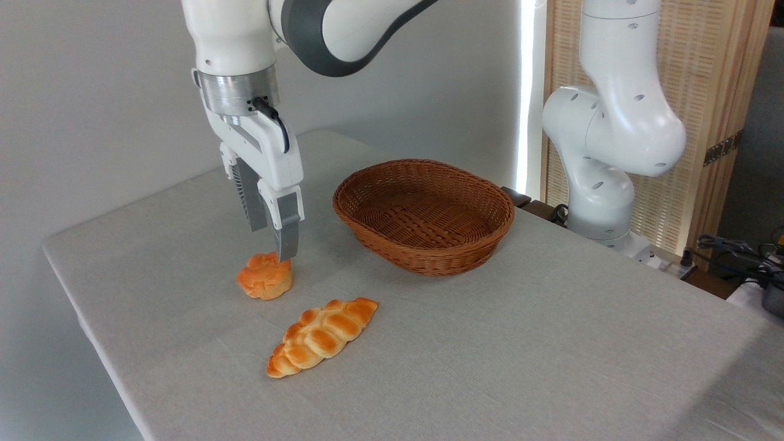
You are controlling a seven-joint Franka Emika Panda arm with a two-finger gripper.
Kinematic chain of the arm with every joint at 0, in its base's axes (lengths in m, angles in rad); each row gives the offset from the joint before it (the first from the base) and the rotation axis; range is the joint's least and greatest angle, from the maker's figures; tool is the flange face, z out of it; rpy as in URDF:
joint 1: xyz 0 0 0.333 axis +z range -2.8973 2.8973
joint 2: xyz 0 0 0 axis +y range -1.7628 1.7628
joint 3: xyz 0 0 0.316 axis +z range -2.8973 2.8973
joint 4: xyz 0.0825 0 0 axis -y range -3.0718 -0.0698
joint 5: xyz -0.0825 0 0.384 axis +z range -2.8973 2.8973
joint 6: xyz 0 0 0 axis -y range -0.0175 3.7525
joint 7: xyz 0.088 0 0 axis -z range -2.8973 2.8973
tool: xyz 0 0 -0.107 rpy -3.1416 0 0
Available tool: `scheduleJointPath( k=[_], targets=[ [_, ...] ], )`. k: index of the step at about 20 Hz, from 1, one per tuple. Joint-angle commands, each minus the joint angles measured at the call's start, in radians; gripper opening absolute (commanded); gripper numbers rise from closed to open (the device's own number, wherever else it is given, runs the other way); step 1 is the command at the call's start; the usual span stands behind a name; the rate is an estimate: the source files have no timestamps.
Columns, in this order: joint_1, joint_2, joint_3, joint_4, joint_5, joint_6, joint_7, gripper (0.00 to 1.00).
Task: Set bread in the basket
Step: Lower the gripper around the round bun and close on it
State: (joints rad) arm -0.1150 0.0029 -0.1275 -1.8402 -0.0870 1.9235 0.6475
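Clearly we have a cloth-covered table [551, 343] carrying everything, with the basket [424, 214] as our landmark, sitting empty to receive the bun. Left of the basket and nearer the camera lies the loaf [323, 336], which we leave alone. Left of the basket, our gripper [277, 250] hangs spread, fingers above the bun [265, 276], not yet pinching, readying a grasp.
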Motion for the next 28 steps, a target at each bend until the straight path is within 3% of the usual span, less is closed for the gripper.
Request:
scheduleJointPath(
  k=[1,5,11,19,21,23,24,28],
  targets=[
    [-0.005,-0.031,-0.043,-0.125,-0.016,0.144,-0.011,1.0],
    [-0.005,-0.001,-0.09,-0.197,-0.016,0.299,-0.012,1.0],
    [-0.037,0.066,-0.107,-0.198,-0.016,0.368,-0.015,1.0],
    [-0.042,0.106,-0.109,-0.197,-0.014,0.402,-0.011,1.0],
    [-0.048,0.108,-0.112,-0.197,-0.014,0.401,-0.012,0.81],
    [-0.048,0.108,-0.115,-0.195,-0.014,0.401,-0.012,0.43],
    [-0.048,0.108,-0.115,-0.195,-0.014,0.401,-0.011,0.29],
    [-0.048,0.109,-0.115,-0.195,-0.014,0.399,-0.009,0.28]
  ],
)
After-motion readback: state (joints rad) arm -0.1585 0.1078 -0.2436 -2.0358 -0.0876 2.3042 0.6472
